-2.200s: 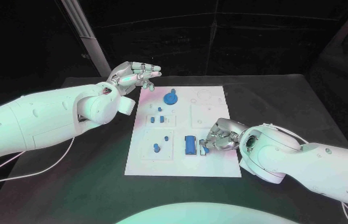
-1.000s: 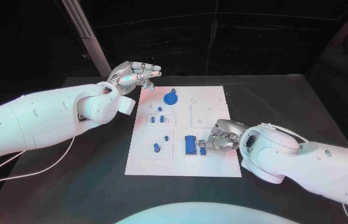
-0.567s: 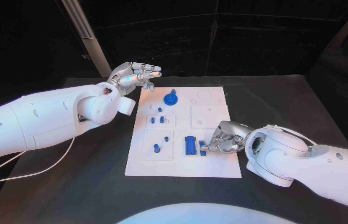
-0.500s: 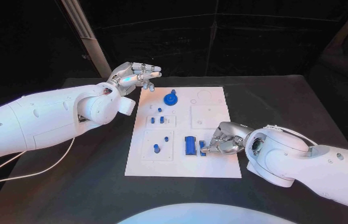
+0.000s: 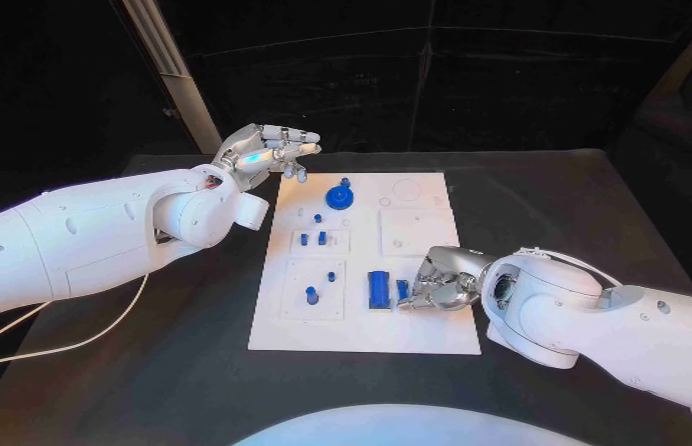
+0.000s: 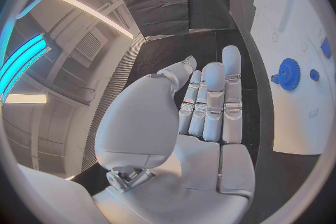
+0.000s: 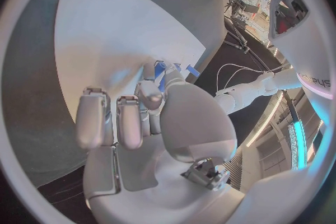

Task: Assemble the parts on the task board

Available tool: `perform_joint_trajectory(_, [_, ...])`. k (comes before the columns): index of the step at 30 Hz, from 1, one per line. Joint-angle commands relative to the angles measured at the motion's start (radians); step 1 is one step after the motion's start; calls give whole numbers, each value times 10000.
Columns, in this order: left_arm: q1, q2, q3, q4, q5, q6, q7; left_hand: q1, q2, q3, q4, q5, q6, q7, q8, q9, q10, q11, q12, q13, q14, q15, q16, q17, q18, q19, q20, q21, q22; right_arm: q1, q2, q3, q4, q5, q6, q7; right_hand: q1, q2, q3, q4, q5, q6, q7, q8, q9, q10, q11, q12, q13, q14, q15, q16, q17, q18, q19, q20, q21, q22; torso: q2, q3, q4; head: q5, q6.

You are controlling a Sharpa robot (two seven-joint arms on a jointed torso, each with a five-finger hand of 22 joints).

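White board lying flat on the black table, taken here as the landmark. The right hand rests at the board's near right edge, fingers curled down onto a small blue piece; the fingertips are only at its edge, leaving most of it in view, but whether it is pinched or merely touched cannot be told. In the right wrist view, a sliver of blue shows past the fingertips, the rest hidden. Just beside it, toward the board's middle, stands a larger blue block. Small blue pegs sit near the board's left edge, their shapes too small to make out. A blue gear lies near the far edge. The left hand hovers beyond the board's far left corner, fingers loosely bent, holding nothing; its wrist view shows the fingers side by side and an empty palm.
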Motion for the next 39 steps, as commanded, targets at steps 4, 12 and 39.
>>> perform_joint_trajectory(4, [18,3,6,12,33,88,30,-8,68,-39,-1,-13,-52,7,50,-11,-51,27,46,-5,-75,24,-69,-10,65,-64,0,-30,-15,10,55,2,-154,-195,42,-250,-21,203,-84,53,118,33,33,-53,28,86,21,-1,39,659,-6,-4,453,-175,66,16,50,37,6,-1,-23,22,-33])
perform_joint_trajectory(12, [18,8,6,5,33,96,23,-8,68,-39,-1,-13,-52,7,50,-11,-51,27,46,-5,-75,24,-69,-10,65,-64,0,-30,-15,11,177,2,-257,-313,716,-279,769,185,-43,-520,-856,34,20,-62,66,75,-8,-31,60,655,-31,-13,450,-171,57,-11,39,35,2,18,-13,28,-69])
perform_joint_trajectory(39, [15,97,-29,-159,659,224,35,-110,34,-137,48,-16,-73,1,57,-14,-68,34,80,-6,-144,41,-132,-161,58,-78,14,-70,-50,665,-461,16,-2126,6808,-1000,5853,2156,746,-608,-1068,-467,-1509,756,-951,-171,-2484,761,-6505,-4629,-1475,587,-6778,-7281,1092,-3137,512,-6171,-7448,-243,-94,-28,-288,601])
